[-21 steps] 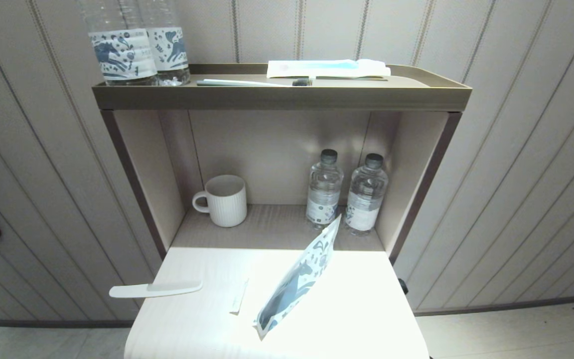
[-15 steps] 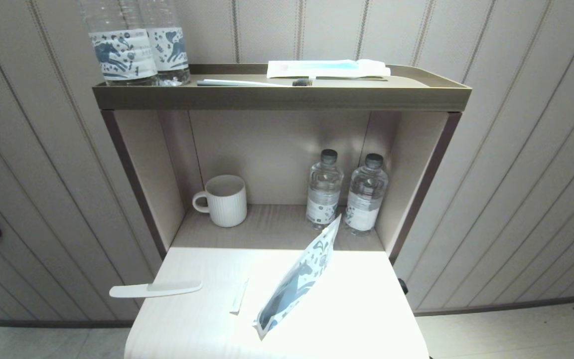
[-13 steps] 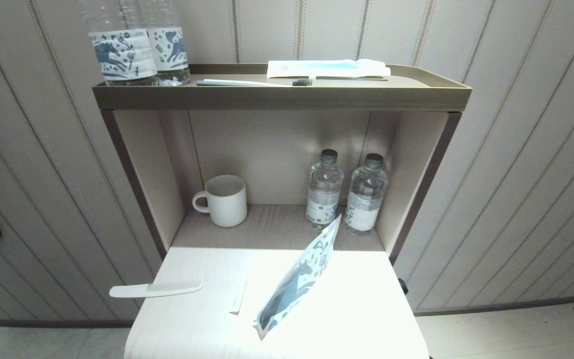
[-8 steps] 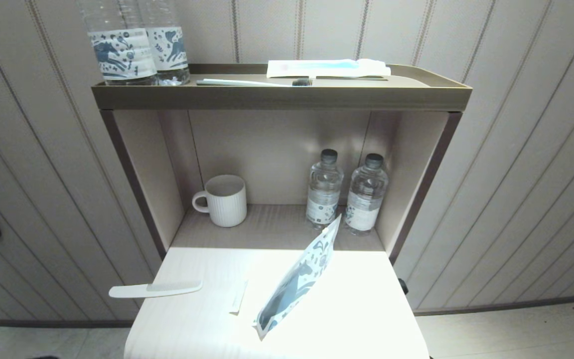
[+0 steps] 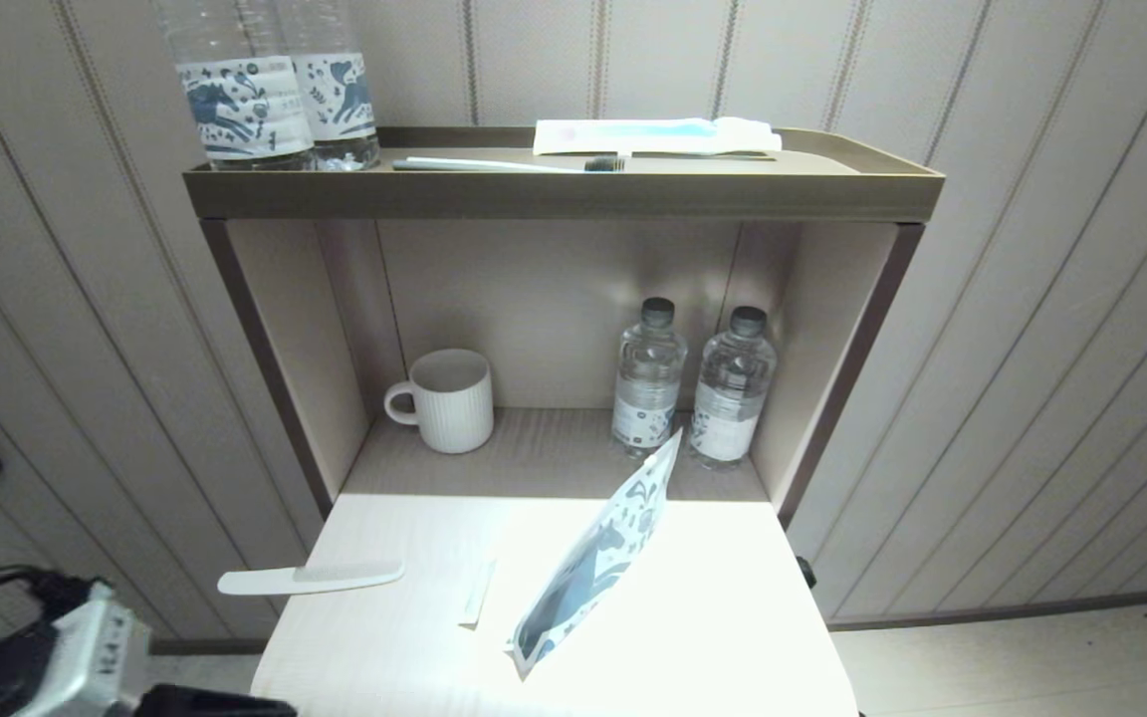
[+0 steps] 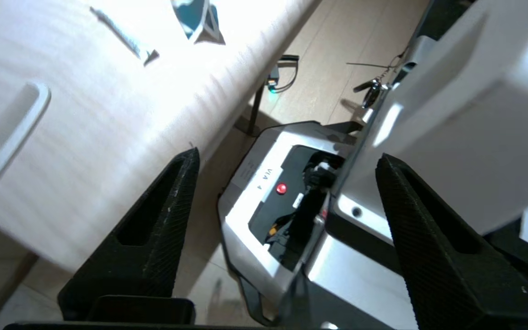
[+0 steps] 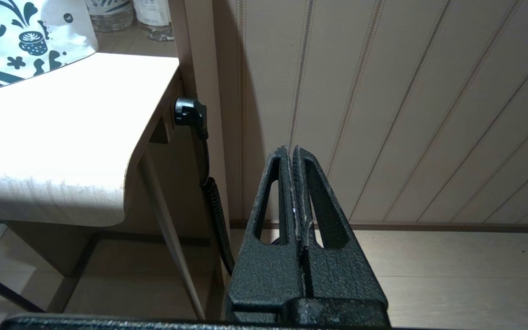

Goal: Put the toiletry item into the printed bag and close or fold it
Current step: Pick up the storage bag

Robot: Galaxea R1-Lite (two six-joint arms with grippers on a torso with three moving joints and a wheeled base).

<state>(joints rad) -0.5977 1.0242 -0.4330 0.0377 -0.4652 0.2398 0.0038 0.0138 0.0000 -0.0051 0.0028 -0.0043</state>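
The comb (image 5: pixel 310 578) lies flat at the lower left of the head view, its handle poking out past the left edge of the table (image 5: pixel 693 637) and its toothed half resting on the top. The left gripper (image 6: pixel 287 160) is low at the frame's bottom left corner, below and left of the comb, not touching it; its black ribbed fingers (image 6: pixel 163 215) are spread wide with nothing between them. In the left wrist view the comb's rounded toothed end (image 6: pixel 12 123) shows at the left edge, well apart from the fingertips. The right gripper (image 7: pixel 295 153) hangs beside the table's right side, below the tabletop, facing the striped wall, with its textured black fingers pressed together on nothing.

The bag (image 5: pixel 593 563), a flat white pouch with a dark horse print, stands tilted on edge in the middle of the table, to the right of the comb. A thin white strip (image 5: pixel 479 593) lies between them. The table is pale wood grain with rounded corners.

The open shelf behind holds a ribbed white mug (image 5: pixel 449 400) and two clear bottles (image 5: pixel 693 390). The top tray (image 5: pixel 554 191) carries two more bottles, a toothbrush (image 5: pixel 509 164) and a white-and-blue packet (image 5: pixel 653 136).
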